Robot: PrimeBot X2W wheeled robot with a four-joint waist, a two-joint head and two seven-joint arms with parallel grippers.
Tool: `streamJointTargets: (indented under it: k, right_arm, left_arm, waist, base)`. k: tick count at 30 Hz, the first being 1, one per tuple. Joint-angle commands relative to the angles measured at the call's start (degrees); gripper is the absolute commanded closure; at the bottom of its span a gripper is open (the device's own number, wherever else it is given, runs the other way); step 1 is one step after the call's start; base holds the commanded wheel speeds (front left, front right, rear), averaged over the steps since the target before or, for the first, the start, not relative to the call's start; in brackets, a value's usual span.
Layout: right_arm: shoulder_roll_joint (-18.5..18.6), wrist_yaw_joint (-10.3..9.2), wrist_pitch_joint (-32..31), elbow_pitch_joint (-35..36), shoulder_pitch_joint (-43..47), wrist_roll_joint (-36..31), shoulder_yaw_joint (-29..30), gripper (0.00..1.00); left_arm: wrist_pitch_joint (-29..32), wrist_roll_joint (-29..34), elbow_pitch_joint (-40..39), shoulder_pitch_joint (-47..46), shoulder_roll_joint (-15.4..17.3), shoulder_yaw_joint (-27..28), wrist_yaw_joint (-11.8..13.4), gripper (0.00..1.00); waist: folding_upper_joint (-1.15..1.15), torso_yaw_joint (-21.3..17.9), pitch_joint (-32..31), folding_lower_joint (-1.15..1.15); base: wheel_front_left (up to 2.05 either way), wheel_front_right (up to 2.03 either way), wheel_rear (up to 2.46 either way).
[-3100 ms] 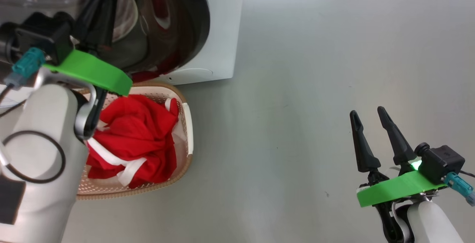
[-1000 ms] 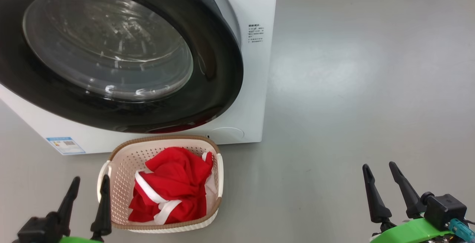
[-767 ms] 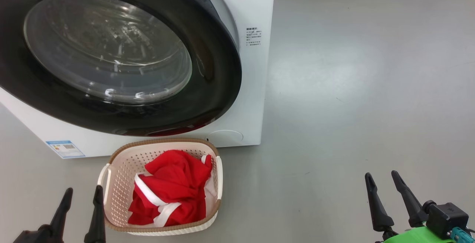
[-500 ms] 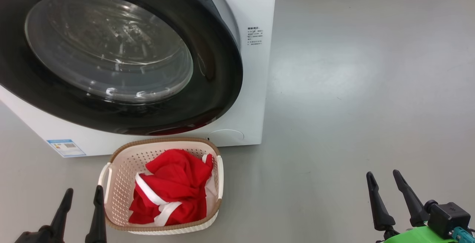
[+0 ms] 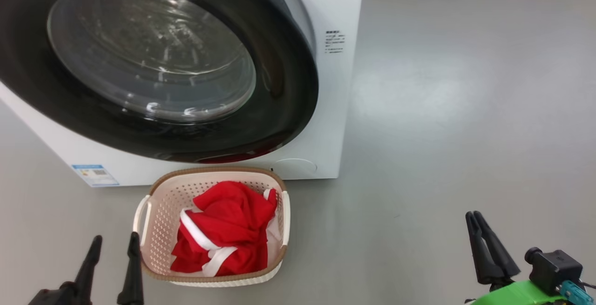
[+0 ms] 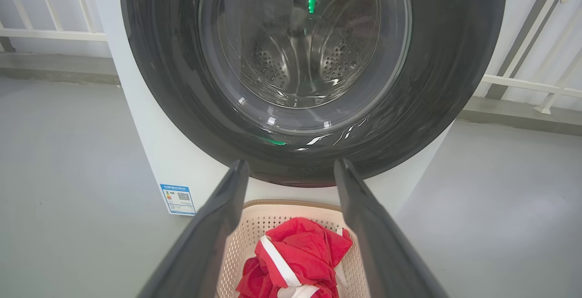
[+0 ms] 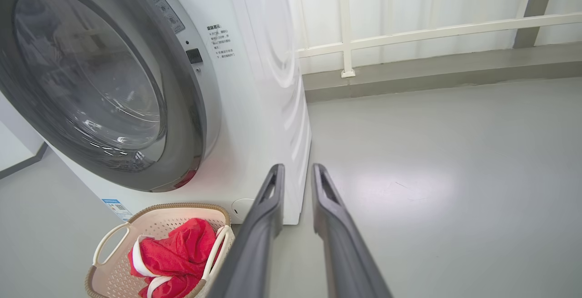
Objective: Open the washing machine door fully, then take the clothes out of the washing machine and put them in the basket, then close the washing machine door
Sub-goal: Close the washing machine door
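Two empty grippers high over the floor (image 5: 465,109), clothes (image 5: 228,221) in the basket (image 5: 158,212), machine (image 5: 342,7) behind.
Nearest, the left gripper (image 5: 116,236) hangs at the lower left, its fingers spread wide with nothing between them, just left of the basket. The right gripper (image 5: 471,213) sits at the lower right, well apart from the basket. Its fingers stand close together with only a slim gap, gripping nothing. The basket stands on the floor just in front of the machine. The red clothes with white bands are heaped inside it, toward its right side. Behind it the door (image 5: 288,86) looks shut against the machine's white front. A steel drum (image 6: 295,61) shows through the door's glass. A small blue label (image 5: 95,175) sits low on the front, left of the basket. Farthest back, a white railing (image 7: 409,34) runs along the wall.
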State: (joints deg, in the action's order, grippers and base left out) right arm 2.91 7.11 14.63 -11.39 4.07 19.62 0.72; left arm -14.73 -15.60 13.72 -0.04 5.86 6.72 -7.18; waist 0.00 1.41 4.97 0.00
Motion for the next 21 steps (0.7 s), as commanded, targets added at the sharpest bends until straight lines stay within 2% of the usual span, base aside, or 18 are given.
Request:
streamJointTargets:
  k: [1, 21]
  right_arm:
    - [0.4, 0.37, 0.4, 1.1, -2.8, 0.4, -1.9, 1.00]
    - [0.2, 0.37, 0.4, -5.3, -22.8, 1.2, -6.8, 1.00]
  left_arm:
    - [-0.3, 0.5, -1.5, -1.9, 0.3, 1.4, -0.3, 0.00]
    - [-0.3, -1.2, -1.5, -5.9, -2.9, -3.0, -0.3, 0.00]
  waist:
    - [0.00, 1.1, 0.5, 0.00]
    - [0.00, 14.7, 6.4, 0.00]
  base:
    - [0.00, 0.00, 0.00]
    - [0.00, 0.00, 0.00]
